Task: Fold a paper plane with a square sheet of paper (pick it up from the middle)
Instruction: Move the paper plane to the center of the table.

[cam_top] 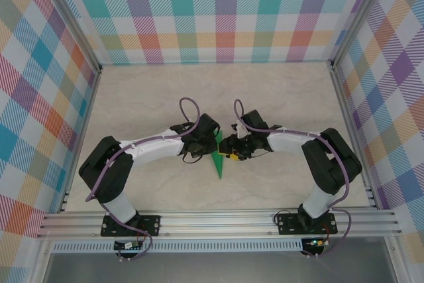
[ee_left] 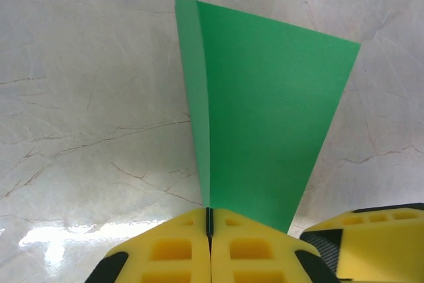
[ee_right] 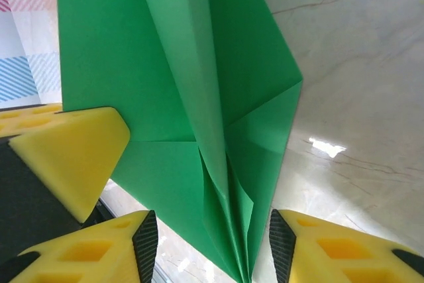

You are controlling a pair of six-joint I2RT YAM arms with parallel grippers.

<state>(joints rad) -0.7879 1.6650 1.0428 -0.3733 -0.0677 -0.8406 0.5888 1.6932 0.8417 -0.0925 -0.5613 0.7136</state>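
In the left wrist view the left gripper (ee_left: 209, 220) has its two yellow fingers (ee_left: 172, 250) pressed flat together, with only a thin dark seam between them, and the paper plane (ee_left: 265, 111) is pinched in that seam by its lower edge. From the fingertips the green paper rises away as one broad panel that widens toward its far end, with a narrow upright flap along its left side. Just to the right of these fingers sits one yellow finger of the right gripper (ee_right: 212, 230), beside the paper's lower right corner. In the right wrist view, that gripper's own fingers stand well apart at either side of the plane's narrow folded end, and a little gap shows between each black pad (ee_right: 146, 243) and the paper. It grips nothing. Beyond its fingertips the folds fan outward from a long centre crease, and to the left a finger of the left gripper lies against the green sheet. Past the paper lies the pale marble table (ee_right: 371, 64). From above, the two grippers face each other at the middle of the table with the plane between them, its point toward the arm bases. Checked walls (cam_top: 225, 11) close the far side.
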